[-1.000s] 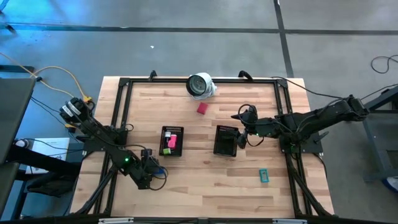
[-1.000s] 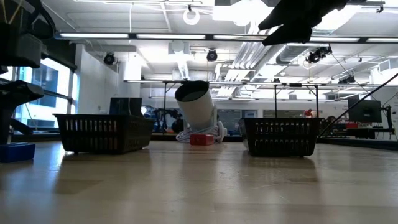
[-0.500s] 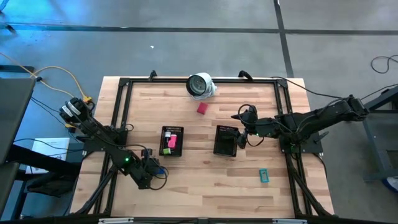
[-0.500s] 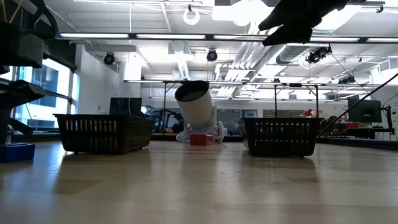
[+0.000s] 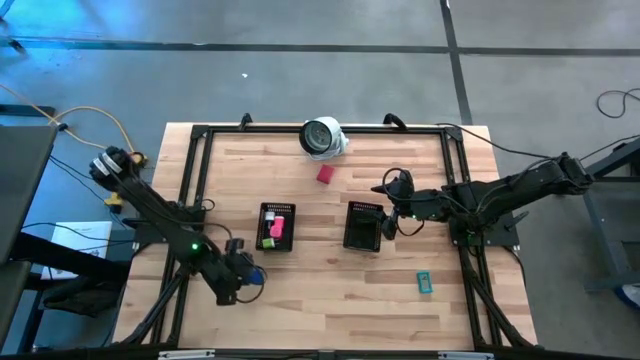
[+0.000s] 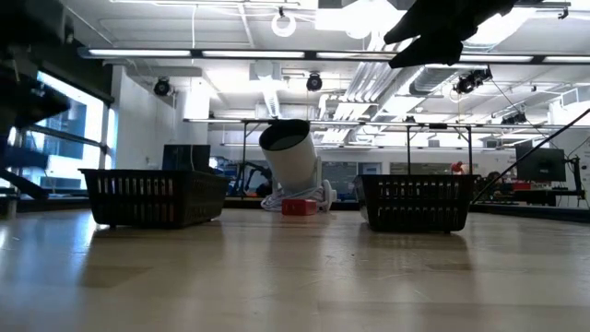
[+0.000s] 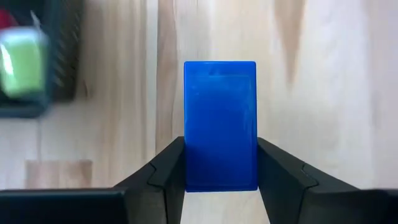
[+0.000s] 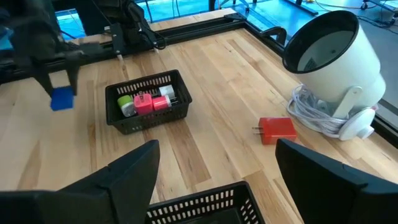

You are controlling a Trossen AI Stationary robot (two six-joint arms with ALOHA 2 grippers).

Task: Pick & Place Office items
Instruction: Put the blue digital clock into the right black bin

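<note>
A small blue rectangular piece [image 7: 220, 118] is off the table, with my left gripper [image 5: 248, 279] shut on it near the table's front left. It also shows as the blue piece [image 8: 62, 98] in the right wrist view, well above the wood. The left mesh tray [image 5: 276, 212] holds pink and green pieces [image 8: 144, 102]. A red piece [image 5: 325, 174] lies flat on the table by the white round object [image 5: 322, 137]. A teal piece [image 5: 424, 282] lies at the front right. My right gripper [image 8: 217, 180] hangs open over the right mesh tray [image 5: 362, 227]. My left gripper pinches the blue piece by its two long sides [image 7: 189, 163] between its two fingers, at the end nearest the wrist. The fingers [image 7: 163, 174] slant down from above and lie along those sides. The piece sticks out past the fingertips, lifted clear of the table.
Black frame rails [image 5: 196, 165] run round the wooden tabletop. Between and in front of the two trays lies bare wood [image 5: 330, 300]. The white round object's cable [image 8: 314, 112] is coiled at its base next to the red piece.
My left gripper has risen with the blue piece. The piece stood on the table at the low view's left edge before and is now lifted clear. My right arm has kept still.
</note>
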